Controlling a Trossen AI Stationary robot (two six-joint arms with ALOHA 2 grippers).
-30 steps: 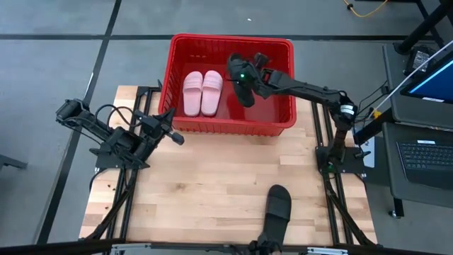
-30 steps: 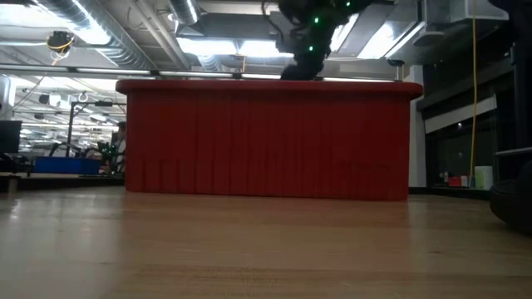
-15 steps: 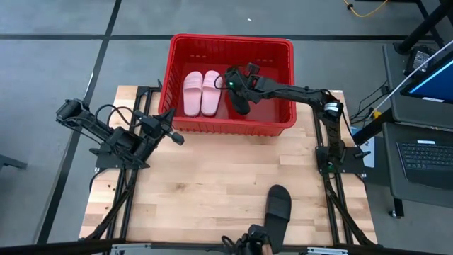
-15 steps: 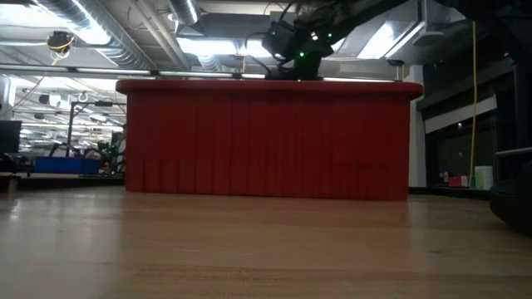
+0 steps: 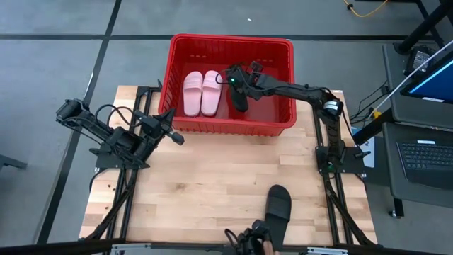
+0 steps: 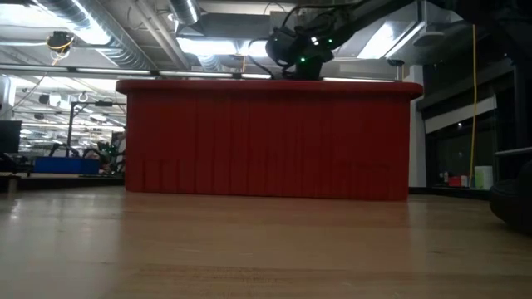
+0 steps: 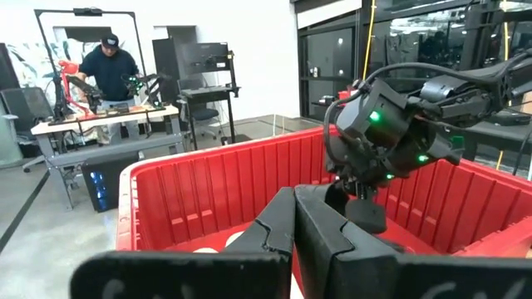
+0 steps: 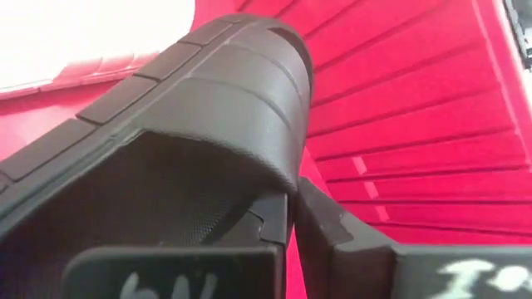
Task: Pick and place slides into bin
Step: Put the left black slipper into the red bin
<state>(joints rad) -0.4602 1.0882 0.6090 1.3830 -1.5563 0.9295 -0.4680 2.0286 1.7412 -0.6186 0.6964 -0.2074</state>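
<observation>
The right gripper [image 5: 238, 80] is reached into the red bin [image 5: 282, 46] from the right side, and a black slide [image 5: 241, 98] is pinched between its fingers by the strap [image 8: 224, 100], held inside the bin just beside the 2 pale pink slides [image 5: 202, 92]. The pink pair is laid side by side on the bin floor, toward its left half. A second black slide [image 5: 277, 207] is seen lying on the wooden table [image 5: 205, 170], near the front edge and well apart from the bin. The left gripper [image 5: 171, 134] is parked over the table just outside the bin's front left corner, its fingers [image 7: 287, 228] pressed together on nothing. A person [image 7: 108, 71] is visible at a workbench in the room beyond.
</observation>
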